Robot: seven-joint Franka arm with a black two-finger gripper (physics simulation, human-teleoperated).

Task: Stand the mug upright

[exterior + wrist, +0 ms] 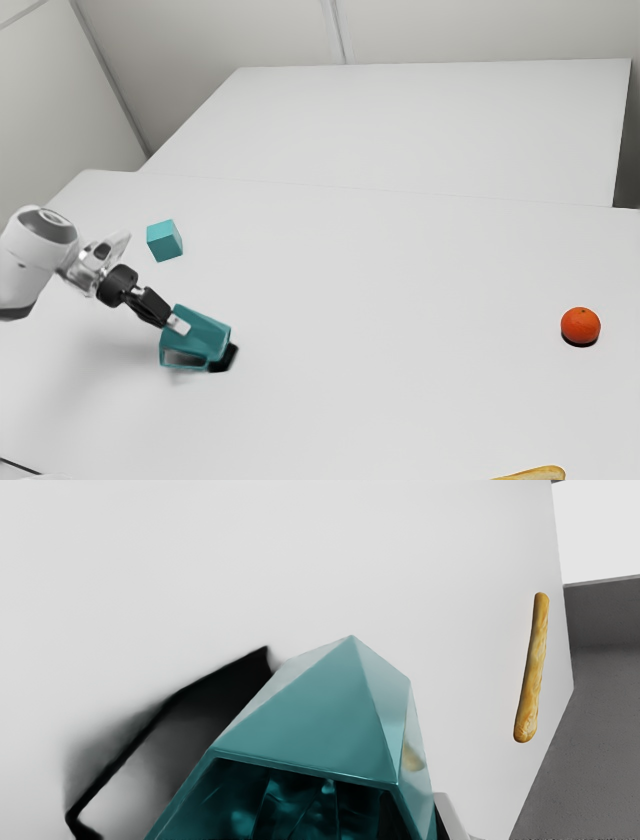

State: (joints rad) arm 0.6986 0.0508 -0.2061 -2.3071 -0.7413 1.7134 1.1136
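Exterior view: a teal cube (165,241) is the nearest other thing to the mug (205,335), apart from it, a little toward the exterior view's left and farther back on the white tabletop (380,270). An orange (580,325) rests well apart from the mug, toward the exterior view's right. A long golden loaf (531,667) lies well away from the mug too, nearer the exterior view's bottom edge, which cuts it off. A thin dark line (20,467) crosses the corner on the mug's exterior-view left, nearer that same bottom edge; what it is, I can't tell.

The arm (30,260) comes in from the mug's exterior-view left, and the black hand (178,325) slants down to the mug, its tip overlapping the mug's side. How far open the hand is, or whether it has hold of the mug, I can't tell.

As for the mug, it is tipped over rather than upright, above or on the tabletop; whether it touches, I can't say. Its walls are glossy and faceted, meeting in sharp edges. The wrist view looks partly into a dark, shiny hollow under one broad facet, with a blurred yellowish patch on a neighbouring face. A black shadow (220,700) spreads beside the mug.
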